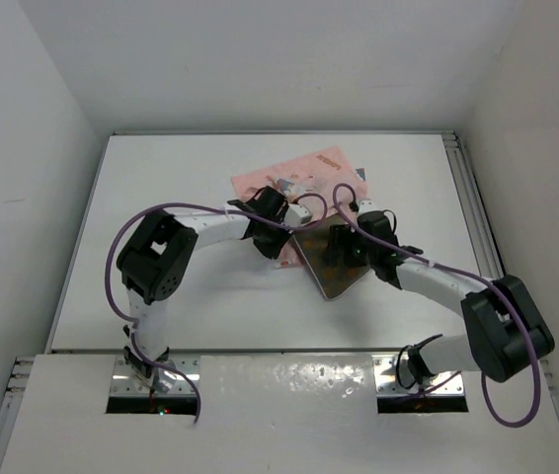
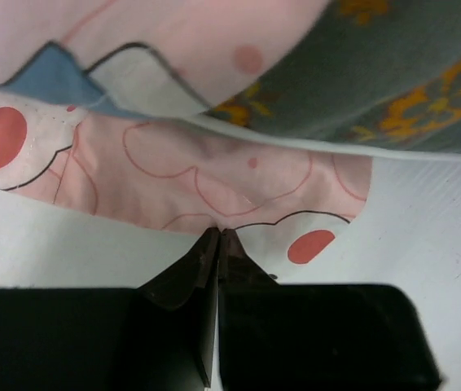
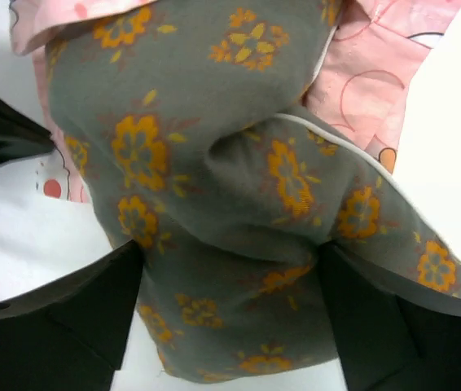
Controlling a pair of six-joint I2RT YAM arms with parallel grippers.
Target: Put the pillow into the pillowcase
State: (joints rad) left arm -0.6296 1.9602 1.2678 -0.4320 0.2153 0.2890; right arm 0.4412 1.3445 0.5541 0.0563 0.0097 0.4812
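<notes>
Pillow partly covered by pillowcase at mid-table.
The pillow's 12 o'clock end is overlapped by the pillowcase. The pillowcase hem is pinched by the clenched left gripper. The pillow is straddled by the right gripper, its jaws spread wide.

From above the right arm hides part of the pillow; the pillowcase overruns the left wrist view.
</notes>
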